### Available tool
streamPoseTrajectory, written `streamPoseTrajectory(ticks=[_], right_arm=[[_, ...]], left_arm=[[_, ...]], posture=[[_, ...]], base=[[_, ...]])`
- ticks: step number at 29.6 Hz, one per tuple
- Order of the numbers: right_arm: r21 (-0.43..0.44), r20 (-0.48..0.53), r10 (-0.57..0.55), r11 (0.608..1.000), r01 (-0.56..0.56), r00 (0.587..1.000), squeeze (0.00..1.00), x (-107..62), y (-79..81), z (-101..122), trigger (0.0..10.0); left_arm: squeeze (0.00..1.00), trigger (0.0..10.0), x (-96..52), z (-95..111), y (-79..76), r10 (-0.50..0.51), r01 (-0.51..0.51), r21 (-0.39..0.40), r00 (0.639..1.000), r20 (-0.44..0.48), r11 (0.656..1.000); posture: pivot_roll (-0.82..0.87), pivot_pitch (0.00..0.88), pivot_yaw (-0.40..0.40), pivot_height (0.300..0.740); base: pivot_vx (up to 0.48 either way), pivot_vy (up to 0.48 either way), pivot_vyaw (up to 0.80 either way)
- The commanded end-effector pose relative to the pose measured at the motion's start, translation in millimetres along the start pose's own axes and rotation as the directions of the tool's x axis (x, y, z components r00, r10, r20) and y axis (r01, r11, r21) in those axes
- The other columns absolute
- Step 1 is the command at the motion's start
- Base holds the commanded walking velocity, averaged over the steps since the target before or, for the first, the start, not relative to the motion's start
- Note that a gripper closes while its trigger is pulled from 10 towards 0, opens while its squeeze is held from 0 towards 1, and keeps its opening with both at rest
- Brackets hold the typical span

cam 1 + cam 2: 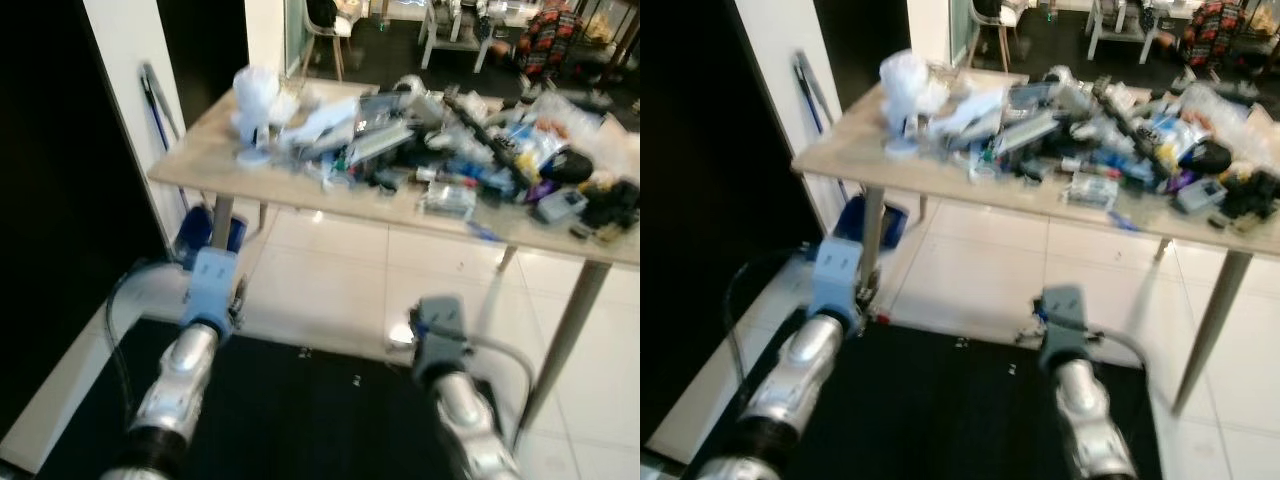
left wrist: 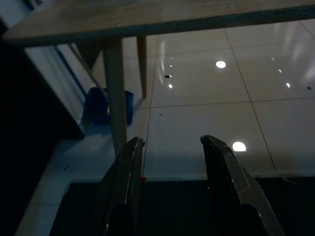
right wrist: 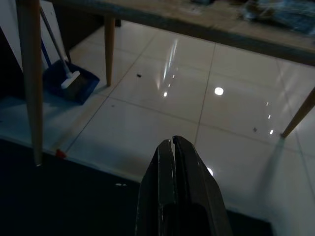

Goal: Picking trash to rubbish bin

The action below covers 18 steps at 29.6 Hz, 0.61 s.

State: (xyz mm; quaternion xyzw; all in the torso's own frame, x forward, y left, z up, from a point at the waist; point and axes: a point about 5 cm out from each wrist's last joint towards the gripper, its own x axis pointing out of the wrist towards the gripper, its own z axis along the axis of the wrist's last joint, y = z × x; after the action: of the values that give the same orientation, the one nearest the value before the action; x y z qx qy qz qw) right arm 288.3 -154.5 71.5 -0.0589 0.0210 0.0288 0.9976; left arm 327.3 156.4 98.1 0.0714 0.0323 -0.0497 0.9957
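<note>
With trash [image 1: 440,140] heaped on the far counter [image 1: 205,150], both grippers are held low for the approach: left gripper [image 2: 172,162] fingers wide, right gripper [image 3: 173,147] fingers closed, empty.

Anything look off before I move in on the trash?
The wooden table is heaped with jumbled clutter, some pieces close to its front edge. A blue dustpan lies on the floor by the table's leg. The left tool is open, the right tool shut; both are empty.

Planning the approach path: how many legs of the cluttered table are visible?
4. Near-left leg by the blue dustpan, a rear-left leg behind it, and the near-right leg. The fourth, rear-right, is visible too.
</note>
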Motion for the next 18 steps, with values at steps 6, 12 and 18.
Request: streamPoseTrajectory(ticks=[6, 12, 18], right_arm=[[-0.024, 0.042, -0.034, 0.999, 0.035, 0.999, 0.0, -0.4, -14.0, 12, 10.0], [-0.041, 0.141, -0.029, 0.999, 0.035, 0.99, 0.0, 3.9, -16.0, 40, 10.0], [-0.055, 0.23, -0.049, 0.996, 0.063, 0.972, 0.0, 10.1, -23.9, 68, 10.0]], left_arm=[[0.0, 10.0, 3.5, 22, -1.6, -0.013, 0.014, -0.015, 0.998, 0.068, 1.0], [0.0, 10.0, 7.9, 49, -0.7, -0.022, 0.035, -0.09, 0.989, 0.144, 0.995], [0.0, 10.0, 8.6, 58, -4.6, -0.059, 0.075, -0.093, 0.985, 0.163, 0.993]], posture=[[-0.06, 0.094, 0.046, 0.74], [-0.05, 0.095, 0.046, 0.74], [-0.06, 0.094, 0.05, 0.74]], base=[[0.48, 0.0, -0.53], [0.48, 0.0, 0.0], [0.454, 0.0, 0.0]])
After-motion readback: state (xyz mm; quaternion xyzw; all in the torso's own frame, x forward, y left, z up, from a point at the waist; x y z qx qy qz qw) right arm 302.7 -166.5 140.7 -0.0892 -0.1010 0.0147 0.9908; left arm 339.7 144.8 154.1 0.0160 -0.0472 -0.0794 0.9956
